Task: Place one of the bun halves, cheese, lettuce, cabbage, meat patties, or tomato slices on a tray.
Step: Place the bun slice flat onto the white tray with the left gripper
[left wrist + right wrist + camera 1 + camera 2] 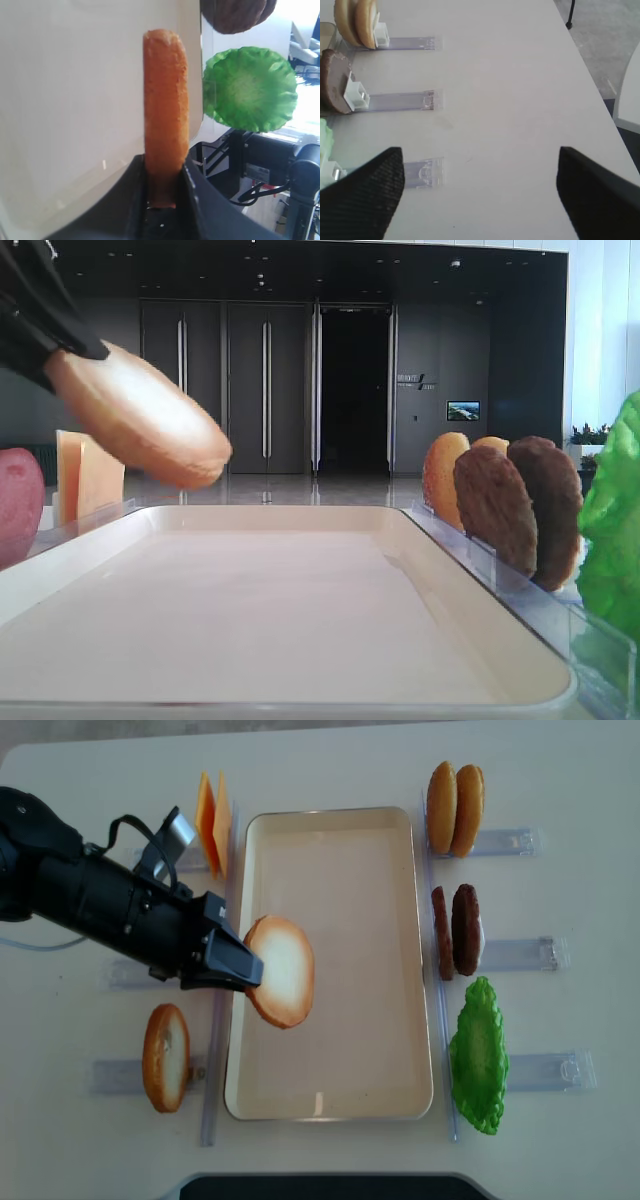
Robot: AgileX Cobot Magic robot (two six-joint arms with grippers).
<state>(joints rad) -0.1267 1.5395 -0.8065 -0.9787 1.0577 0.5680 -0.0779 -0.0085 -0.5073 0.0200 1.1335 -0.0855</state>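
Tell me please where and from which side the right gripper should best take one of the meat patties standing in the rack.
Probably across the two flat faces near the upper rim, coming from above. The meat patties stand on edge, side by side in their holder right of the tray, so only their top edges are free; the buns and lettuce leave little room at the sides.

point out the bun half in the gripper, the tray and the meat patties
bun half [283,970]: overhead view, on its pale flat face
tray [330,1105]: overhead view, on the near rim
meat patties [465,928]: overhead view, on the right-hand patty's top edge
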